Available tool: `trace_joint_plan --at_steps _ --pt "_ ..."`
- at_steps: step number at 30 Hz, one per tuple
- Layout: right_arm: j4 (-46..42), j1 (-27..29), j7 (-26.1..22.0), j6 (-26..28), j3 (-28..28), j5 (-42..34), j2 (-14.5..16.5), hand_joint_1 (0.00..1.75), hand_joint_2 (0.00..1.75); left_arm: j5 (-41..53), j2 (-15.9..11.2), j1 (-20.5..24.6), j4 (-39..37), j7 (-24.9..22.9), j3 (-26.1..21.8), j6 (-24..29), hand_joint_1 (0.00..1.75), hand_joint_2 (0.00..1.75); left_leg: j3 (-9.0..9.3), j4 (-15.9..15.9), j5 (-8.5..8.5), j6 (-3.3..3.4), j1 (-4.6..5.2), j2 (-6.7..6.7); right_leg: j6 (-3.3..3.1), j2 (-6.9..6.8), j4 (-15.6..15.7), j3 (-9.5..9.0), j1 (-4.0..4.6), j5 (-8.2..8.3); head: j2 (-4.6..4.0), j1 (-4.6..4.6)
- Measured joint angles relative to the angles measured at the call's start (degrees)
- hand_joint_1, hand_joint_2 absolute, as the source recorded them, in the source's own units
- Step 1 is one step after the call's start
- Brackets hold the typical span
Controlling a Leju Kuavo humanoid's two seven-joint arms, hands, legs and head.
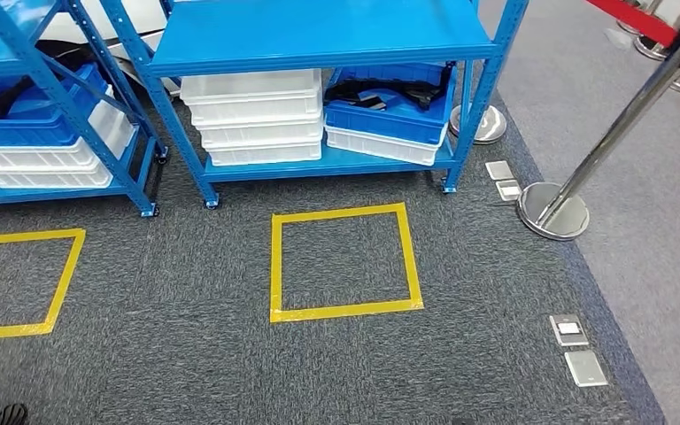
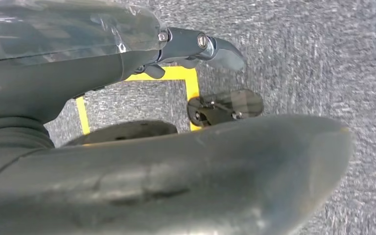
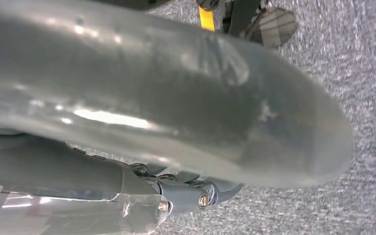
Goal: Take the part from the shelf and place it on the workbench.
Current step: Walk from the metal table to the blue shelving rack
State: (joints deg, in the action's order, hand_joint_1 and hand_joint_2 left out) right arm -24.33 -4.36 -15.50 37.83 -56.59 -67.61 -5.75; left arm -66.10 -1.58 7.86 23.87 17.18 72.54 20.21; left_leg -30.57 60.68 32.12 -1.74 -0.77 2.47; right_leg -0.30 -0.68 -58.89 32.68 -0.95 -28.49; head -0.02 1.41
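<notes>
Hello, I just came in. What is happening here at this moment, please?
The robot stands on grey carpet facing blue shelves and handles nothing yet. On the lower shelf sit stacked white bins and a blue bin holding dark parts. A yellow taped square marks the floor before the shelf. Both arms hang down: the left hand and the right hand point at the carpet with nothing in them, fingers apart. No part is taken yet.

Your blue steel shelf, white plastic bins, yellow tape square on speckled grey carpet.
</notes>
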Motion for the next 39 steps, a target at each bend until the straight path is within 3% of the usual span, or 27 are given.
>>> trace_joint_plan --at_steps 3,4,5,6,8,10,14,16,18,20,22,23,24,25,27,29,32,34,35,37,38,39 --pt "0.04 -0.16 0.11 0.16 -0.11 0.05 -0.03 0.0 0.0 0.0 0.01 -0.11 0.0 0.0 0.0 -0.11 0.0 0.0 -4.7 10.37 5.21 -0.41 -0.09 -1.68 -0.54 0.62 0.04 0.03 0.06 0.06 0.0 -0.9" --pt "0.04 -0.15 0.21 0.22 -0.18 0.07 -0.03 0.0 0.0 0.0 0.01 -0.18 0.0 -0.01 0.0 -0.13 0.0 0.0 -6.07 13.06 5.87 -0.39 -0.07 -1.8 -0.59 0.89 0.02 0.0 0.14 0.03 0.0 -1.04" --pt "0.04 -0.14 0.3 0.27 -0.25 0.09 -0.02 0.0 0.0 0.01 0.01 -0.23 0.0 -0.01 0.0 -0.14 0.0 0.0 -6.6 13.81 5.39 -0.27 -0.04 -1.85 -0.62 1.17 0.01 -0.06 0.19 0.0 0.0 -1.15" --pt "0.04 -0.14 0.38 0.32 -0.31 0.13 -0.02 0.0 0.0 0.01 0.0 -0.25 0.0 -0.02 0.0 -0.14 0.0 0.0 -6.09 12.28 3.8 -0.05 0.02 -1.89 -0.62 1.44 -0.01 -0.18 0.23 -0.03 0.0 -1.23" --pt "0.04 -0.18 0.45 0.37 -0.4 0.29 -0.01 0.0 0.0 0.04 -0.03 -0.22 0.0 -0.02 0.0 -0.14 0.0 0.0 -3.08 4.79 -0.57 0.69 0.2 -2.29 -0.48 1.9 -0.02 -0.43 0.27 -0.14 0.0 -1.37" --pt "0.04 -0.26 0.56 0.39 -0.58 0.4 0.01 0.0 0.0 0.07 -0.07 -0.17 0.0 -0.02 0.0 -0.14 0.0 0.0 -0.91 -0.97 -2.72 1.26 0.43 -2.82 -0.13 2.24 -0.14 -0.39 0.37 -0.27 0.0 -1.45" --pt "0.07 -0.22 0.69 0.43 -0.96 0.43 -0.01 0.0 0.0 0.1 -0.11 -0.24 0.0 -0.02 0.02 -0.14 0.0 0.0 -0.57 -2.27 -2.63 1.21 0.65 -2.91 0.0 2.44 -0.08 -0.36 0.37 -0.62 0.0 -1.43" --pt "0.07 -0.23 0.7 0.46 -1.07 0.44 0.09 0.0 0.0 0.11 -0.2 -0.2 0.0 -0.02 0.02 -0.13 0.0 0.0 -0.51 -2.27 -2.6 1.86 0.87 -2.92 0.9 2.5 0.41 -0.61 0.13 -0.31 0.0 -1.43" --pt "0.07 -0.26 0.7 0.54 -1.12 0.45 0.09 0.0 0.0 0.13 -0.22 -0.11 0.0 -0.01 0.02 -0.12 0.0 0.0 -0.08 -3.0 -2.89 2.53 0.5 -2.66 1.48 2.22 -0.4 -0.51 0.09 -0.9 0.0 -1.33" --pt "0.07 -0.3 0.73 0.58 -1.17 0.45 0.04 0.0 0.0 0.14 -0.21 -0.14 0.0 0.0 0.02 -0.12 0.0 0.0 0.39 -3.6 -3.07 2.97 0.16 -2.25 1.8 1.66 -5.17 1.68 0.04 -3.5 0.0 -0.81" --pt "0.07 -0.25 0.81 0.6 -1.24 0.45 0.04 0.0 0.0 0.13 -0.21 -0.2 0.0 0.0 0.02 -0.12 0.0 0.0 0.56 -3.64 -2.89 3.14 0.12 -1.95 2.13 1.36 -12.69 5.75 -0.09 -6.55 0.0 -0.23" --pt "0.07 -0.16 0.86 0.61 -1.27 0.44 0.04 0.0 0.0 0.13 -0.21 -0.23 0.0 0.0 0.02 -0.12 0.0 0.0 0.68 -3.62 -2.74 3.13 0.11 -1.86 2.26 1.3 -15.1 7.23 -0.21 -6.92 0.0 -0.06" --pt "0.07 -0.07 0.89 0.62 -1.29 0.44 0.04 0.0 0.0 0.13 -0.21 -0.25 0.0 0.0 0.02 -0.12 0.0 0.0 0.88 -3.59 -2.53 3.01 0.05 -1.82 2.36 1.25 -15.55 7.74 -0.32 -6.17 0.0 0.08" --pt "0.07 -0.01 0.91 0.63 -1.31 0.45 0.03 0.0 0.0 0.14 -0.21 -0.27 0.0 0.0 0.02 -0.12 0.0 0.0 1.18 -3.53 -2.26 2.81 -0.06 -1.81 2.45 1.18 -13.67 7.08 -0.43 -4.33 0.0 0.21" --pt "0.07 -0.01 0.95 0.66 -1.33 0.45 0.03 0.0 0.0 0.14 -0.23 -0.27 0.0 0.0 0.02 -0.12 0.0 0.0 1.86 -3.26 -1.48 2.09 -0.24 -1.82 2.64 0.79 -6.18 3.76 -0.55 -0.21 0.0 0.62" --pt "0.07 -0.12 1.0 0.69 -1.38 0.46 0.07 0.0 0.0 0.15 -0.26 -0.21 0.0 0.0 0.02 -0.12 0.0 0.0 2.16 -2.91 -0.77 1.23 -0.1 -1.82 2.22 0.53 -1.46 1.65 -0.43 0.93 0.0 1.0" --pt "0.07 0.02 1.06 0.72 -1.45 0.45 0.09 0.0 0.0 0.15 -0.28 -0.16 0.01 0.0 0.03 -0.11 0.0 0.0 2.58 -3.06 -0.29 0.28 -0.05 -1.81 0.89 0.67 -0.9 1.34 -0.19 0.15 0.0 0.55" --pt "0.07 0.04 1.07 0.75 -1.48 0.46 0.08 0.0 0.0 0.16 -0.28 -0.1 0.02 0.0 0.04 -0.1 0.0 0.0 1.94 -0.83 1.09 -0.24 -0.2 -1.88 0.05 0.7 -0.71 0.89 -0.23 -0.13 0.0 0.08" --pt "0.08 -0.01 1.07 0.79 -1.48 0.48 0.08 0.0 0.0 0.17 -0.28 -0.1 0.02 0.0 0.04 -0.07 0.0 0.0 0.59 2.1 2.46 -0.42 -0.24 -1.92 -0.33 0.7 -0.64 0.59 -0.22 -0.31 0.0 -0.28" --pt "0.09 -0.07 1.08 0.85 -1.49 0.47 0.07 0.0 0.0 0.16 -0.28 -0.2 0.02 0.0 0.04 0.04 0.0 0.0 -3.89 10.15 5.29 -0.48 -0.21 -1.95 -0.86 0.74 -0.64 0.07 0.07 -0.79 0.0 -1.04" --pt "0.09 -0.05 1.09 0.85 -1.49 0.45 0.08 0.0 0.0 0.16 -0.28 -0.29 0.02 0.0 0.05 0.11 0.0 0.0 -5.95 13.22 5.77 -0.39 -0.15 -1.96 -1.0 0.82 -0.65 -0.25 0.24 -1.04 0.0 -1.26" --pt "0.09 -0.01 1.1 0.85 -1.51 0.44 0.09 0.0 0.0 0.15 -0.28 -0.37 0.02 0.0 0.05 0.16 0.0 0.0 -7.19 14.37 5.09 -0.15 -0.02 -1.97 -1.06 0.94 -0.65 -0.62 0.41 -1.32 0.0 -1.38"
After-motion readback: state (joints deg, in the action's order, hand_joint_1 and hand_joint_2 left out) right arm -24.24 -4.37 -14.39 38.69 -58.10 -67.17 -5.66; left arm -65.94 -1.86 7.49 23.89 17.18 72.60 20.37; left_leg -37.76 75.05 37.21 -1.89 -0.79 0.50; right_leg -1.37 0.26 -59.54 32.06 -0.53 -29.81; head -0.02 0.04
